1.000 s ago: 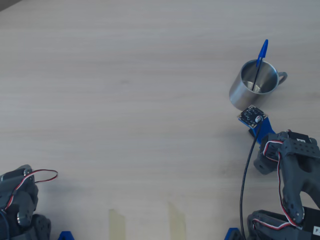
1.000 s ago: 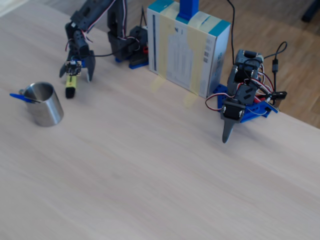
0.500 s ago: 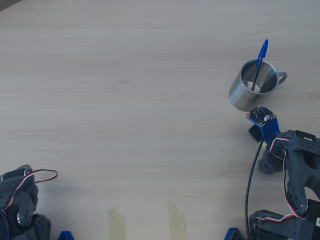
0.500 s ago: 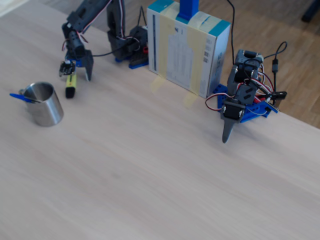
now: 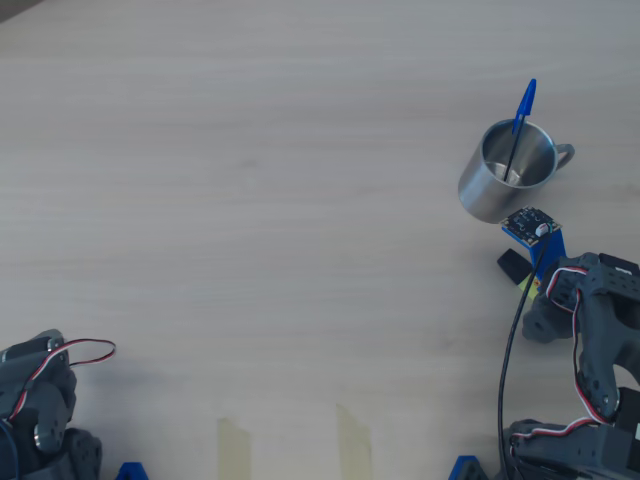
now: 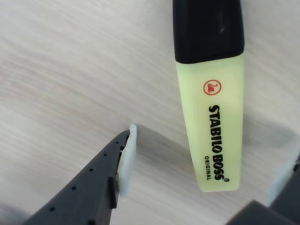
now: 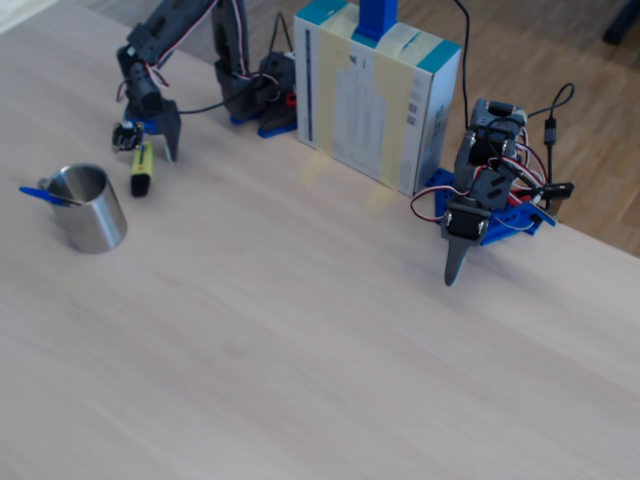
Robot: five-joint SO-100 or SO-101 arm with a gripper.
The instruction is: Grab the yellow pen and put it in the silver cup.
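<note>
Pale wood table point(image 7: 330, 330). Yellow highlighter point(image 6: 211, 112) lies flat near far edge, beside steel mug point(image 7: 88, 208). Hand point(image 6: 206, 176) wide open, empty, straddling barrel. Light, rigid, smooth plastic; grip mid-barrel, below black cap point(image 6: 208, 28).

1. Table point(image 5: 250, 200): pale wood-grain top, fills the overhead view; in the fixed view its far edge runs toward 4 o'clock.
2. Silver cup point(image 5: 507, 182): upright on the table at 2 o'clock in the overhead view, handle toward 3 o'clock. A blue-capped pen point(image 5: 519, 125) stands inside it, leaning toward 12.
3. Yellow pen point(image 7: 141, 169): flat on the table, near the cup at its 1 o'clock in the fixed view, black cap toward 6.
4. Cardboard box point(image 7: 376, 96): upright near the far edge.
5. Two tape strips point(image 5: 235, 449): stuck flat at 6 o'clock, overhead view.
</note>
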